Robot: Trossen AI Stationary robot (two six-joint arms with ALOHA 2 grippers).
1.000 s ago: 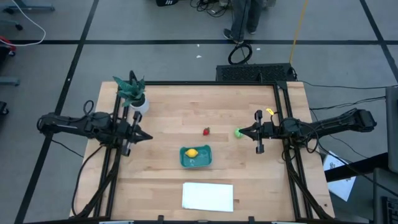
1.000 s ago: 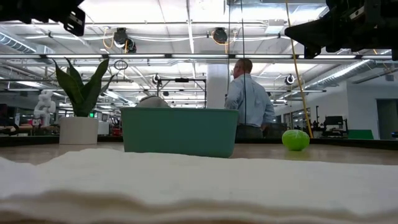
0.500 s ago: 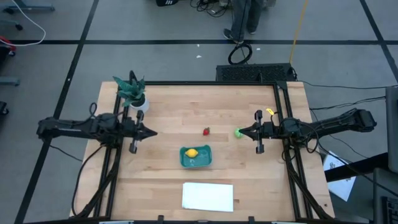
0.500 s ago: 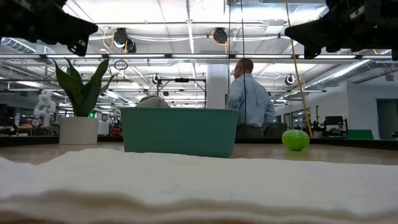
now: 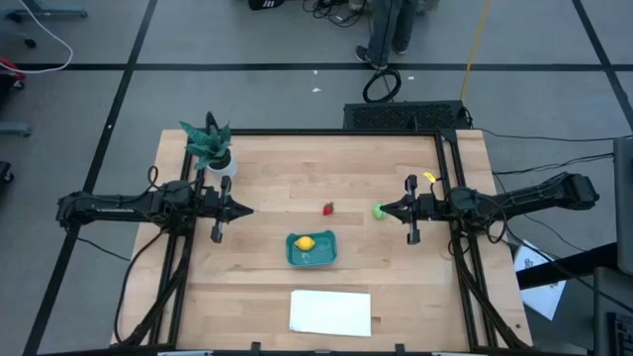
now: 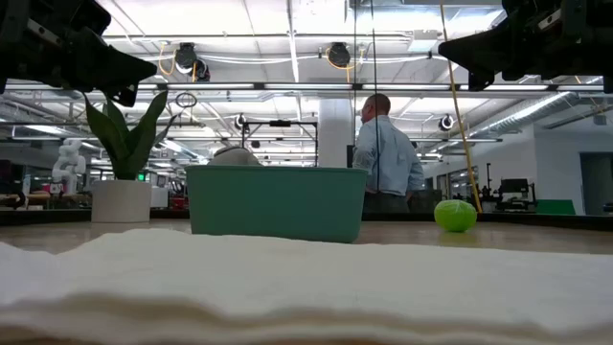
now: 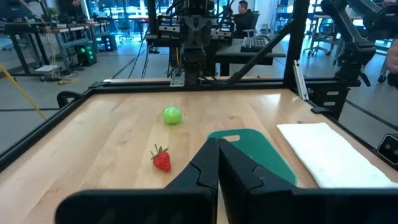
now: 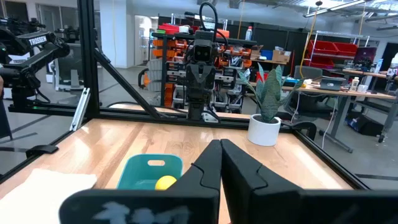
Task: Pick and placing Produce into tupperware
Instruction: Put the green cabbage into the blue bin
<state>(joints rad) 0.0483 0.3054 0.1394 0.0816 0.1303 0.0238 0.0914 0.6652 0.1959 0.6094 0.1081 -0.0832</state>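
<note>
High view shows our left gripper [image 5: 244, 210] and right gripper [image 5: 382, 210] both pinched together, empty; strawberry [image 5: 328, 208] lies between them, green ball [image 5: 378, 211] well below the right tips.

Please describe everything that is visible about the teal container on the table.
The teal container is a small shallow tub of smooth plastic, a rounded rectangle with a slotted handle at each short end. It sits flat and open on the wooden table, between both arms and just beyond the white sheet. A yellow lemon lies inside it. The strawberry and green fruit lie outside, apart from it. No gripper touches it.
</note>
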